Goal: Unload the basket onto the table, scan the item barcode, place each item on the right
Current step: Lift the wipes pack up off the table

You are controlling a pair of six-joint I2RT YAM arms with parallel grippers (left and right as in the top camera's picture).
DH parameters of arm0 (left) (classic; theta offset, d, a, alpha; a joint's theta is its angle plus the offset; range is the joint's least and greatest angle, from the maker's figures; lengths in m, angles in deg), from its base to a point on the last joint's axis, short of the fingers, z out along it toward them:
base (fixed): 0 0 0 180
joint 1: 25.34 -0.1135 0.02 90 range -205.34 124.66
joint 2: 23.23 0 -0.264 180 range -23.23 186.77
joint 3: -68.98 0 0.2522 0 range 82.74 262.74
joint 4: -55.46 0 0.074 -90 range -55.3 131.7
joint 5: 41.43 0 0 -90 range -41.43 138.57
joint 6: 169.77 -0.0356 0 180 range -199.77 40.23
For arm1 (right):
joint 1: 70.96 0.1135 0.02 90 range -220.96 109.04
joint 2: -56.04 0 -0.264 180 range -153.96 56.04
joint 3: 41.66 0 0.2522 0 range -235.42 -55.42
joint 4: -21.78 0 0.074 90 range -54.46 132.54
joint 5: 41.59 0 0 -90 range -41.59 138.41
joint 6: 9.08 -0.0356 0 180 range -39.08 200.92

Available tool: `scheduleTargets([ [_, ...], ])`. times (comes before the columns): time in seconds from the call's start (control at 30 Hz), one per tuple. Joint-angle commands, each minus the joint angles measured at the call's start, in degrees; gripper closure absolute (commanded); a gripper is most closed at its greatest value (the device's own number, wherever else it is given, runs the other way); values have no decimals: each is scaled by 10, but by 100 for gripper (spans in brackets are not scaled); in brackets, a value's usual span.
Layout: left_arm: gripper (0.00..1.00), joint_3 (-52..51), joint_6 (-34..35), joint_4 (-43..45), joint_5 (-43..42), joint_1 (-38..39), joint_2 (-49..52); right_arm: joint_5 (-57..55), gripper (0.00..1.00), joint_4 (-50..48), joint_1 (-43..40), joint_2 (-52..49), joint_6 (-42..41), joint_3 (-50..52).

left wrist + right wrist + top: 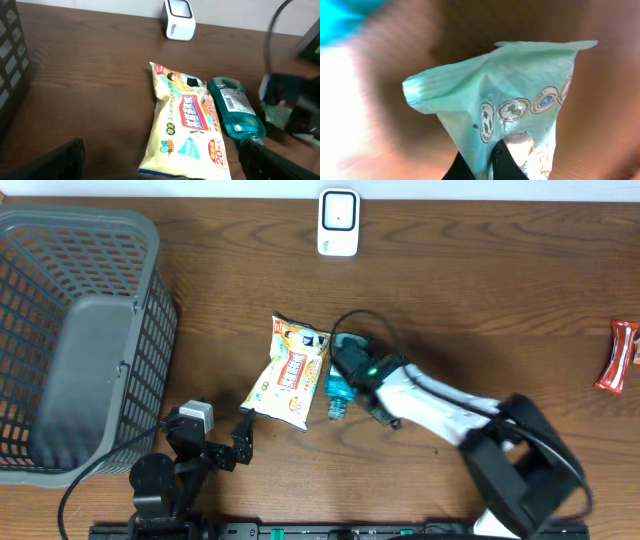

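My right gripper (487, 156) is shut on a pale green packet (510, 80) printed with round badges; the thin film is pinched between the two black fingers. From overhead, the right gripper (350, 363) is at the table's middle, beside a teal bottle (338, 395) and a yellow wipes pack (288, 375). The white scanner (338, 221) stands at the far edge. My left gripper (162, 167) is open near the front edge, facing the yellow wipes pack (187, 120) and the teal bottle (235, 107), which shows a barcode label.
A grey mesh basket (75, 330) fills the left side of the table. A red snack wrapper (620, 355) lies at the far right edge. A black cable loops over the right arm near the bottle.
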Motion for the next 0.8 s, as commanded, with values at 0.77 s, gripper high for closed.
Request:
scheduleTargets([
  [0.77,2,-8,-9,-10,1,-1,-1,1086,99,117,-244,137,655,63],
])
